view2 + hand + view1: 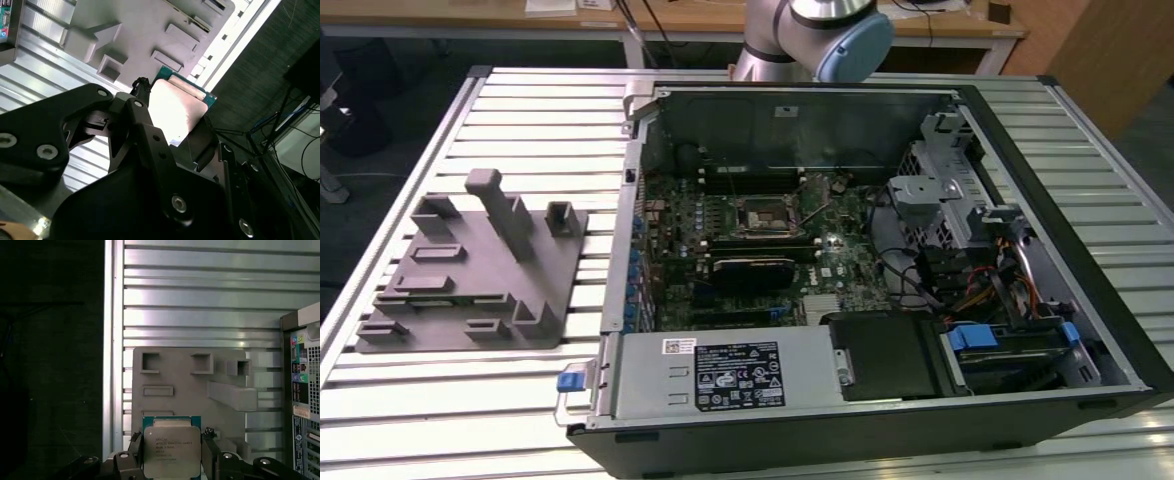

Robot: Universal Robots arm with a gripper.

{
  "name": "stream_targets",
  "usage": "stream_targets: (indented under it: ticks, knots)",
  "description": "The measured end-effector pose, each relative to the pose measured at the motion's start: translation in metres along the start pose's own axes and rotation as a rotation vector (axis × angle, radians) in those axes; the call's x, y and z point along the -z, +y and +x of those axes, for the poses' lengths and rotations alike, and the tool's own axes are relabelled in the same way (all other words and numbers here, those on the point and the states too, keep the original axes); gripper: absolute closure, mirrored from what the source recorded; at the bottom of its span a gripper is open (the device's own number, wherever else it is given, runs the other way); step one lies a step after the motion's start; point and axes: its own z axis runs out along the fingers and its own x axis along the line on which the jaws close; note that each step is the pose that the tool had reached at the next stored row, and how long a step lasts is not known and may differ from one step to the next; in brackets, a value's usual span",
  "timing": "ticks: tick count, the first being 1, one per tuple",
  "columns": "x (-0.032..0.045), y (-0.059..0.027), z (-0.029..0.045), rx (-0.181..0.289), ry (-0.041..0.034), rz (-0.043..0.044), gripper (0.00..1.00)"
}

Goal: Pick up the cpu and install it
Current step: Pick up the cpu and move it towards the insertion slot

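Gripper (pixel 172 456) is closed on the cpu (pixel 171 450), fingers (pixel 209 447) pinching two opposite edges. That prob. keeps the metal top and the underside free of contact and the chip square to the wrist. In both wrist views the cpu's silver lid faces the cameras w/ a green board rim round it.

The cpu hangs over the grey plastic block (pixel 190 390), near the table (pixel 200 290) edge and just to one side of the computer case (pixel 305 390). The block's pockets and posts look like a parts holder, i.e. a fixed spot for each component.

In the exterior view the case (pixel 1067 300) lies on its side w/ the panel off, so the motherboard socket (pixel 761 215) faces up, reachable from above.

Writing: several lines of small dark print on the cpu lid; a black-and-white sticker (pixel 736 375) on the power supply; small stickers on the case's rear panel
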Motion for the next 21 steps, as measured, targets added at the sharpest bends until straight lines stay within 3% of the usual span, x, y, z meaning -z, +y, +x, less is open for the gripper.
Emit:
stream_targets:
  ticks: [4, 11, 21]
  knots:
    - [0.0071, 0.0003, -0.0004, 0.0, -0.0004, 0.0, 0.45]
    - [0.0078, 0.0005, -0.0011, 0.0, -0.0002, 0.0001, 0.45]
    - [0.0067, 0.0009, -0.016, 0.0, -0.0005, 0.0, 0.45]
